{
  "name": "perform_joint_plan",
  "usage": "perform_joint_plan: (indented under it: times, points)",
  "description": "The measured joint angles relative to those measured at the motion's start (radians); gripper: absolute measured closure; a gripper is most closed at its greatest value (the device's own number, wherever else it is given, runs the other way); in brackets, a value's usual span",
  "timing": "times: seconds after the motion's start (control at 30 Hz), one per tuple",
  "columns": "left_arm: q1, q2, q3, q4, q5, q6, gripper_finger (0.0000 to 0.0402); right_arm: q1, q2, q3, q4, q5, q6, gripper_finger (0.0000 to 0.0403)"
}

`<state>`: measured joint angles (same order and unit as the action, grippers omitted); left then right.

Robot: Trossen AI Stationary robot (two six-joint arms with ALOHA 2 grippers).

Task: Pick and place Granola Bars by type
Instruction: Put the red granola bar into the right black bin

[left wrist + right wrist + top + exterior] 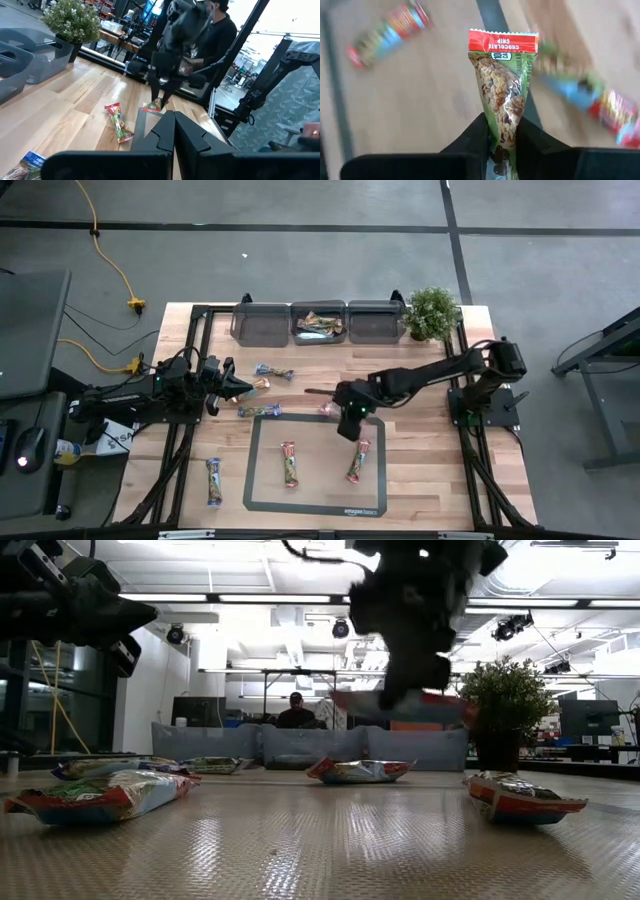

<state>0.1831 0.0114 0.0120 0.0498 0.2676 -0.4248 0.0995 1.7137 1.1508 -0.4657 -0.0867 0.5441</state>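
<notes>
My right gripper hovers over the mat's far edge, shut on a green-and-red granola bar printed "chocolate chip". My left gripper is shut and empty and waits near the table's left side. Two red-green bars lie flat on the mat. Blue-silver bars lie on the wood, another bar sits near the front left, and a small one rests by the right gripper. More bars fill the middle bin. My right gripper pinches the green-and-red bar between its two fingers at one end of the wrapper. The rest of the bar sticks out forward past the fingertips to its red crimped end. In the low view the bar is lifted clear of the table, roughly level.
Three grey bins line the far edge, with a potted plant at the far right corner. A dark-bordered mat lies at the near centre. A person sits beyond the table.
</notes>
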Motion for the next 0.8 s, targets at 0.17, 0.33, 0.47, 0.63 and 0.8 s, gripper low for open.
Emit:
perform_joint_plan:
  times: [0.17,0.33,0.47,0.63,0.8]
  points:
    - [0.000,0.000,0.000,0.000,0.002,0.000,0.0401,-0.024,-0.054,0.037,0.099,0.018,-0.055,0.0350]
    - [0.000,0.000,0.000,0.000,0.002,0.000,0.0401,-0.065,-0.111,0.072,0.210,0.045,-0.136,0.0350]
    - [0.000,0.000,0.000,0.000,0.002,0.000,0.0401,-0.114,-0.146,0.111,0.249,0.093,-0.209,0.0350]
    - [0.000,0.000,0.000,0.000,0.002,0.000,0.0401,-0.195,-0.163,0.180,0.261,0.114,-0.296,0.0350]
    - [0.000,0.000,0.000,0.000,0.002,0.000,0.0401,-0.284,-0.163,0.250,0.261,0.125,-0.386,0.0350]
